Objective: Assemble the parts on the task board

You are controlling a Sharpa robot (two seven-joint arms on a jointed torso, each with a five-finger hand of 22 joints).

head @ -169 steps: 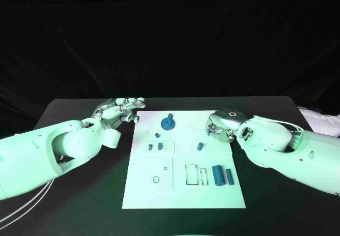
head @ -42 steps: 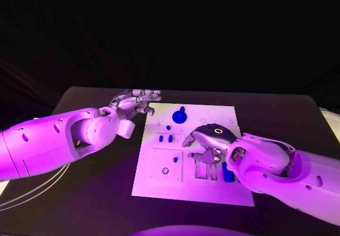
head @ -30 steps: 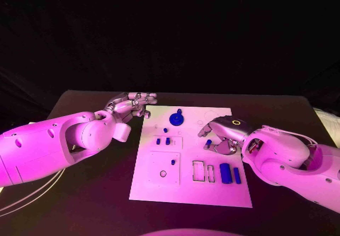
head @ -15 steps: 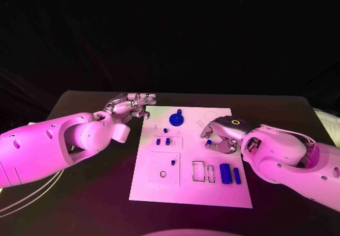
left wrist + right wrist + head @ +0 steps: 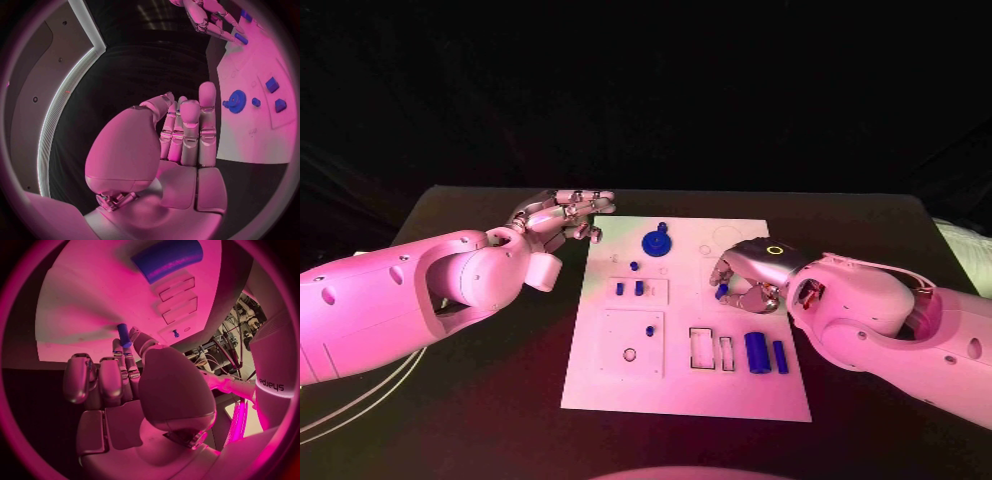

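White task board [image 5: 682,385]; blue parts [image 5: 757,352]; black table [image 5: 488,420]; silver fingers [image 5: 583,204].

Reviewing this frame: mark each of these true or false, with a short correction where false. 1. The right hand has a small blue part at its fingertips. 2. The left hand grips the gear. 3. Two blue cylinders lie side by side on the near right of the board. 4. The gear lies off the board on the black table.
1. True: the right hand holds a small blue part at its fingertips.
2. False: the left hand holds nothing and rests beside the task board; the gear lies untouched.
3. True: the two blue cylinders lie side by side.
4. False: the gear lies on the board's far end.
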